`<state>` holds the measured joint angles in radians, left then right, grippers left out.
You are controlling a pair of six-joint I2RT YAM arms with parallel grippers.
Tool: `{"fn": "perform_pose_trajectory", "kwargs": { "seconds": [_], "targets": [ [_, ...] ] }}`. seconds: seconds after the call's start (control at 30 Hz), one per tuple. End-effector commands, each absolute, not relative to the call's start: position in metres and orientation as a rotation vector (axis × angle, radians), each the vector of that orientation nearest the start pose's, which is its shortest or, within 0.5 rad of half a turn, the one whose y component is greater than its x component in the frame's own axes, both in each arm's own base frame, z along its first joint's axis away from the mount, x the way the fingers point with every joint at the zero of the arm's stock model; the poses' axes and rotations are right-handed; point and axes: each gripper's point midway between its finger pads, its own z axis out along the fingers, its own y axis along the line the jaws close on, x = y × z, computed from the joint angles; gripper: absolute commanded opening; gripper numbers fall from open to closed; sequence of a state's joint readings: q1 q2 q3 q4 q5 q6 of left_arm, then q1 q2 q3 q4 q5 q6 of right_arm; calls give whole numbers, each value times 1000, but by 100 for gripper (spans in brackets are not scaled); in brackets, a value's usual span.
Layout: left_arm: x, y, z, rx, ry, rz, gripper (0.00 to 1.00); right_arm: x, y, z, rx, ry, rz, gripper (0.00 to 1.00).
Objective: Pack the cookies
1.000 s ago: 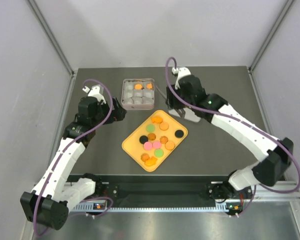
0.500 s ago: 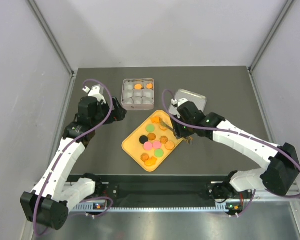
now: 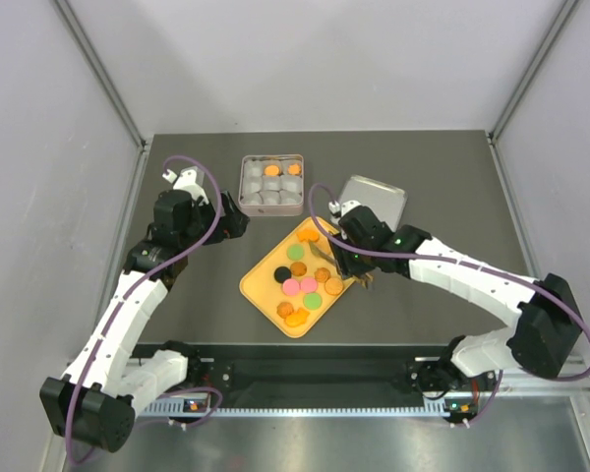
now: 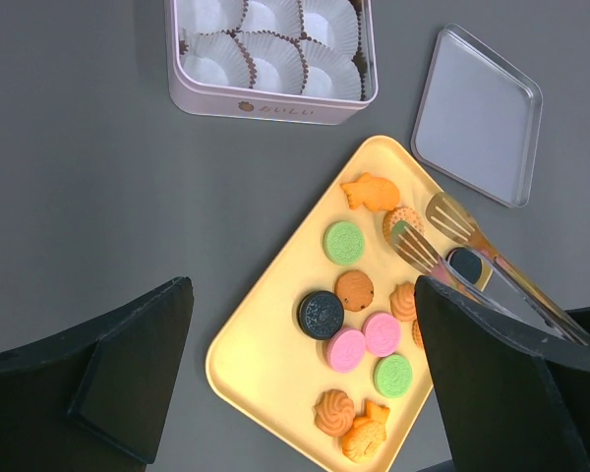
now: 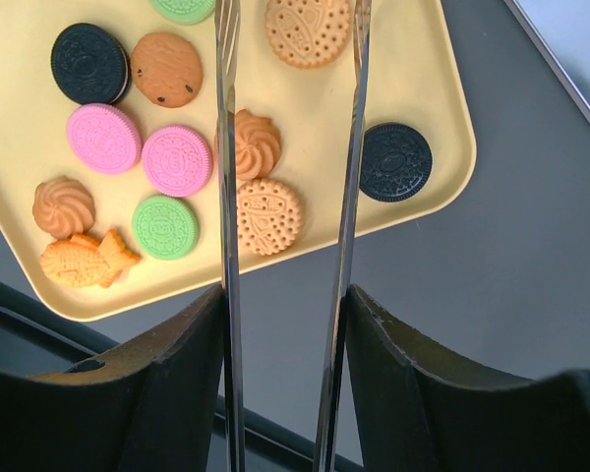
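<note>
Several cookies [image 3: 300, 285], orange, pink, green and black, lie on a yellow tray [image 3: 261, 285]. My right gripper [image 3: 349, 258] is shut on metal tongs [image 5: 226, 147], whose arms stand spread over the tray's right part. In the right wrist view an orange swirl cookie [image 5: 254, 143] and a round biscuit [image 5: 268, 214] lie between the arms, and a black cookie [image 5: 395, 162] sits at the tray's edge. The tin [image 3: 244, 187] at the back holds white paper cups and two orange cookies [image 3: 271, 169]. My left gripper [image 3: 238, 218] is open and empty, left of the tray.
The tin's lid [image 3: 374, 197] lies flat behind the right arm, right of the tin. In the left wrist view the tin [image 4: 270, 98], lid [image 4: 477, 113], tray [image 4: 265, 354] and tongs [image 4: 442, 231] all show. Grey walls close in both sides.
My right arm has swung with the tongs from over the lid at the back forward and down to over the tray's right part. The left arm has not moved.
</note>
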<state>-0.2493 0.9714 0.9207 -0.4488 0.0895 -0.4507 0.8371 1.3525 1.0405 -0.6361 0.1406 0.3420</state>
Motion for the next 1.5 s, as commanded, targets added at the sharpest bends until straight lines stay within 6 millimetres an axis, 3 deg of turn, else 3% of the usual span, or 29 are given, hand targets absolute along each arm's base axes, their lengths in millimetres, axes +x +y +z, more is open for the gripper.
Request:
{"fn": "perform_pose_trajectory", "kwargs": {
  "seconds": [0.0, 0.37, 0.77, 0.83, 1.07, 1.13, 1.23, 1.33, 1.37, 1.4, 1.43, 1.47],
  "targets": [
    [306, -112, 236, -158, 2060, -534, 99, 231, 242, 128, -557, 2446, 298, 50],
    [305, -111, 236, -159, 2058, -529, 99, 232, 243, 118, -564, 2468, 270, 49],
    [305, -110, 237, -159, 2056, -525, 99, 225, 243, 112, -600, 2492, 255, 39],
    [305, -110, 236, -159, 2057, -525, 99, 224, 241, 119, -606, 2485, 259, 36],
    [305, -110, 238, -161, 2052, -523, 99, 228, 249, 184, -615, 2376, 350, 33],
    [305, -109, 238, -165, 2053, -521, 99, 230, 252, 193, -618, 2359, 357, 33],
    [305, -109, 239, -165, 2047, -525, 99, 246, 265, 222, -606, 2302, 385, 33],
    [305, -109, 241, -165, 2043, -525, 99, 259, 280, 230, -617, 2284, 391, 32],
    [304, -109, 242, -165, 2040, -525, 99, 268, 287, 245, -608, 2247, 408, 32],
    [305, -109, 242, -166, 2040, -526, 99, 278, 295, 242, -609, 2245, 401, 32],
    [304, -109, 241, -165, 2041, -527, 99, 290, 302, 258, -586, 2205, 417, 32],
    [304, -110, 242, -164, 2041, -533, 99, 303, 309, 251, -591, 2209, 389, 32]
  ]
}}
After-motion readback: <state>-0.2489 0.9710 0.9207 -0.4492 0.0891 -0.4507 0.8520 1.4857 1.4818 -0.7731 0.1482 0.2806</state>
